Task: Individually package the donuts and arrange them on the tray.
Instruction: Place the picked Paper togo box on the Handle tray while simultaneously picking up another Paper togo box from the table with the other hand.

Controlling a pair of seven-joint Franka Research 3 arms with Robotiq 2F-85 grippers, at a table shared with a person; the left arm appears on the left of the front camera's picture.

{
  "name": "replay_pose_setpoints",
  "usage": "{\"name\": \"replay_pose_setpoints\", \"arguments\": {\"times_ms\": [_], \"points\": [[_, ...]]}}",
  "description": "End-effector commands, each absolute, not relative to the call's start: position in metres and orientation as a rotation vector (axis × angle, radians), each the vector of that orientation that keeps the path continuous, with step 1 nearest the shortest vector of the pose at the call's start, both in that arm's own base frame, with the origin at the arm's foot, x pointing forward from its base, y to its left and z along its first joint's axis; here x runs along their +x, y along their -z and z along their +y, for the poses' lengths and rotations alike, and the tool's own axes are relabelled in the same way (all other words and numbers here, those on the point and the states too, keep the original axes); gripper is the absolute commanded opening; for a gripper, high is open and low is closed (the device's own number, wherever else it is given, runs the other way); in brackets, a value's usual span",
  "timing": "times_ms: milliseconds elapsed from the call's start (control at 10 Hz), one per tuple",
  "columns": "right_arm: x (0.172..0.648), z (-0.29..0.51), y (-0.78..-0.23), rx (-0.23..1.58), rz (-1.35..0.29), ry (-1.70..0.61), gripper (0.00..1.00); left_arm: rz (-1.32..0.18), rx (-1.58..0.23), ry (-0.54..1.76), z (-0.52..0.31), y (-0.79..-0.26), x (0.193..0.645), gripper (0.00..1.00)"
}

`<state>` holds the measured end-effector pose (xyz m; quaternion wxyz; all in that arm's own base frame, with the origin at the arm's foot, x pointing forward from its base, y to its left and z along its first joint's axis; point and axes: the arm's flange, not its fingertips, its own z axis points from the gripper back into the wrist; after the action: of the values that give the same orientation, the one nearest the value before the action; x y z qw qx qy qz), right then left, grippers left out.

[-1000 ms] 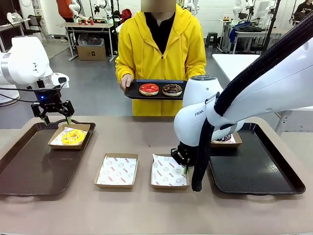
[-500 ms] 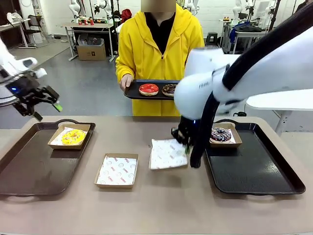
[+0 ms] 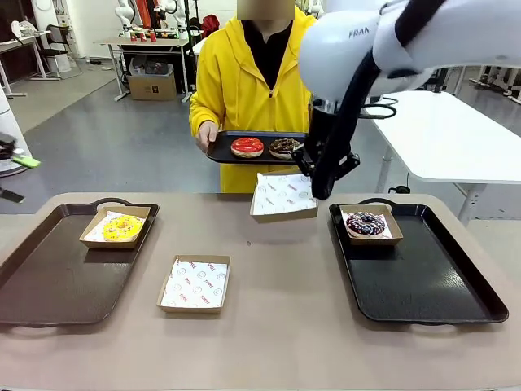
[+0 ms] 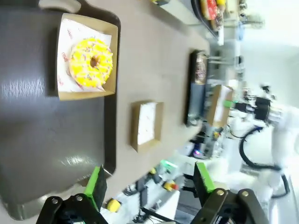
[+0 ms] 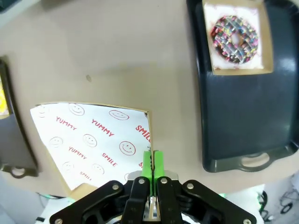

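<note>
Red donut [image 3: 247, 147] is glossy, tray [image 3: 423, 285] smooth plastic, box [image 3: 281, 217] matt cardboard.

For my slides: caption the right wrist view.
Right gripper holds an empty paper-lined box by its edge; sprinkled donut sits boxed on tray.

Front across table [image 3: 269, 269]; wrists above it.

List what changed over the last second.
The right gripper, shut on the empty box, lifted it off the table toward the person's tray. The left gripper, open, drew back leftward from the yellow donut. That donut, the sprinkled donut and the second box stayed.
</note>
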<state>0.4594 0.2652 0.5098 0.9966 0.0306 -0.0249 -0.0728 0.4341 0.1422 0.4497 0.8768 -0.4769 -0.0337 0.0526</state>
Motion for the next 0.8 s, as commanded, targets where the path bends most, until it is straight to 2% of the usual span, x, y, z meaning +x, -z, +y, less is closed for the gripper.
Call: {"name": "replay_pose_setpoints", "arguments": {"times_ms": [0,400,700], "points": [[0.489,0.274,-0.509,0.062,0.023,0.112,0.00,-0.070,-1.140,-0.145,0.175,-0.432,0.421,0.97],[0.523,0.282,-0.506,0.042,0.036,0.059,0.00,-0.074,-1.287,-0.244,0.225,-0.396,0.398,0.97],[0.538,0.287,-0.499,0.042,0.038,0.060,0.00,-0.100,-1.246,-0.334,0.236,-0.389,0.392,0.97]]}}
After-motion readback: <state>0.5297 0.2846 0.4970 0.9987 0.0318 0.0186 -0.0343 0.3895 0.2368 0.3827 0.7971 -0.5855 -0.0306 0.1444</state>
